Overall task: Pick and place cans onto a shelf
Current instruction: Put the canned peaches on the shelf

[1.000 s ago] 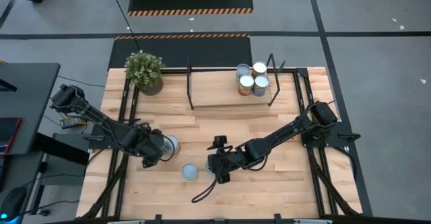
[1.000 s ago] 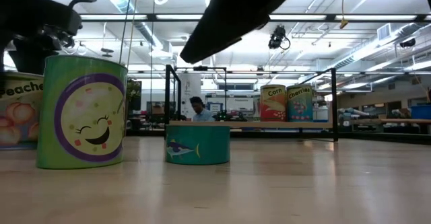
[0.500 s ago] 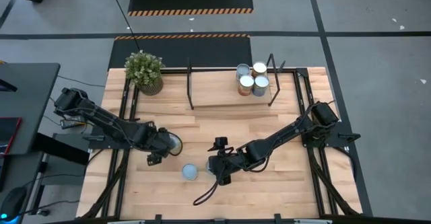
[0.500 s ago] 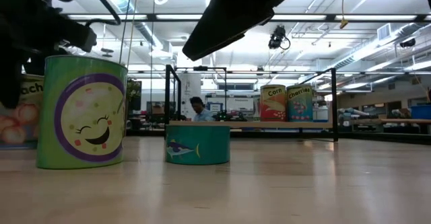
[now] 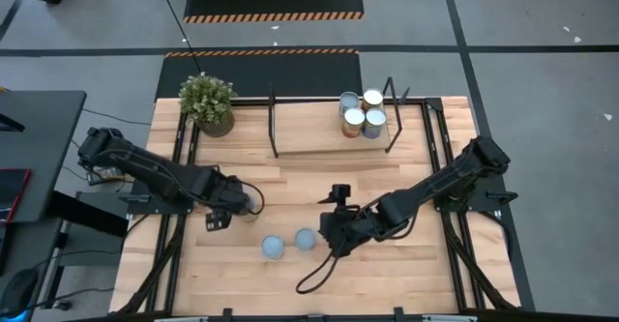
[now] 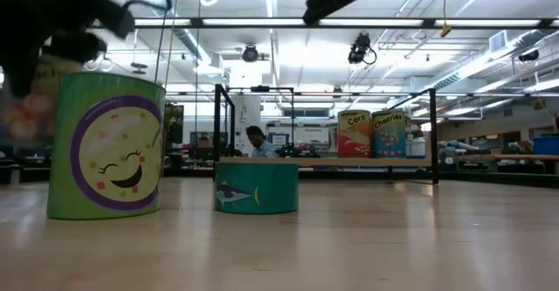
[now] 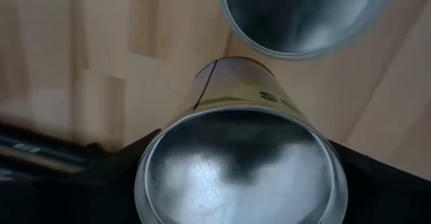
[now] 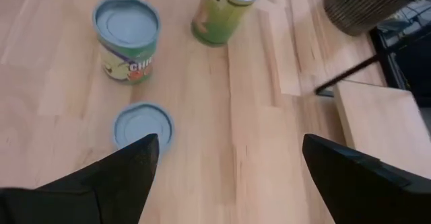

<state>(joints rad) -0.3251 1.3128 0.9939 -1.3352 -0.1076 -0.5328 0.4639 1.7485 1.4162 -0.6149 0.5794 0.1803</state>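
My left gripper (image 5: pixel 235 203) is at the table's left middle, shut on a can with a silvery top (image 7: pixel 239 167) and yellow-green side. In the low view this can is a blur (image 6: pixel 26 107) off the tabletop. A second can (image 7: pixel 296 12) stands just beyond it (image 8: pixel 222 9). A tall green can (image 5: pixel 274 248) and a flat teal can (image 5: pixel 306 239) stand on their bases at the table's near middle. My right gripper (image 5: pixel 331 233) is open and empty just right of them (image 8: pixel 229 183). The shelf (image 5: pixel 319 140) holds several cans (image 5: pixel 360 112). My left gripper pinches the can's side wall just under its top rim (image 7: pixel 151 177) between its two fingers (image 7: pixel 101 183), one on each side. The fingers come from above, pointing down. The can stays upright with its top toward the wrist; in the low view it looks lifted clear of the table.
A potted plant (image 5: pixel 207 102) stands at the far left corner beside the shelf's black posts (image 5: pixel 273 119). Bare planks lie between the shelf and the near cans. A person (image 6: pixel 255 141) sits in the room beyond the table.
My left gripper has gone a little toward the table's right edge, and its can now shows blurred and raised in the low view. My right gripper has drawn back toward the right edge and up, uncovering the flat teal can, which stays standing where it was.
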